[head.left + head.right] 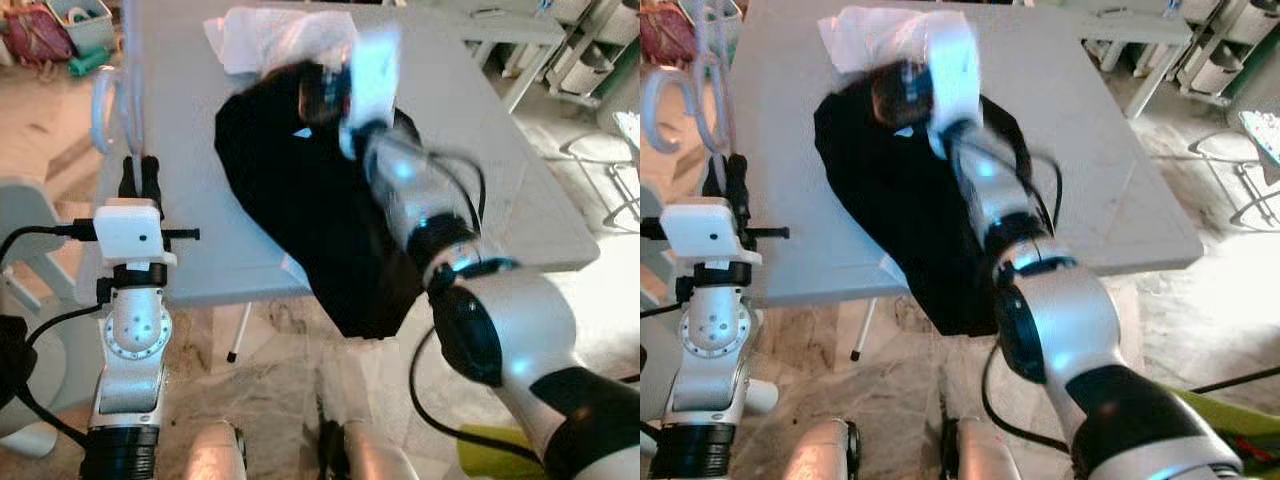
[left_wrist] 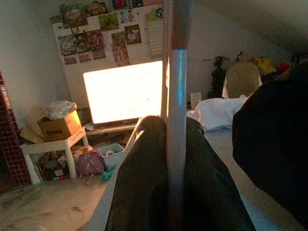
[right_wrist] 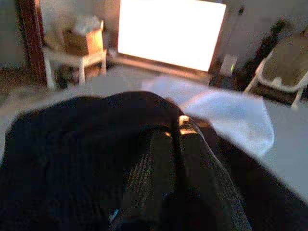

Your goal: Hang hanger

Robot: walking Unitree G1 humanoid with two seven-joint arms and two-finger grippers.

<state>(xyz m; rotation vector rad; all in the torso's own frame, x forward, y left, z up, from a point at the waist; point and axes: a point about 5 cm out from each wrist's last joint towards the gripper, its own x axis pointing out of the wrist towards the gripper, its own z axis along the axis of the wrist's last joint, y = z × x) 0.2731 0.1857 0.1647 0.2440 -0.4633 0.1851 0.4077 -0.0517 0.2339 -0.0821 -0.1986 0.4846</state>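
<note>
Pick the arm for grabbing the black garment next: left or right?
Right. The right claw is already over the black garment on the table, fingers together. The left claw is shut on the hanger at the table's left edge, so it looks occupied.

Grey table [image 1: 520,170] on mottled stone floor [image 1: 280,400], bright screen [image 2: 125,91] below wall photos [image 2: 101,33], white side table [image 2: 48,144] bearing possibly a cardboard box [image 2: 57,126].
</note>
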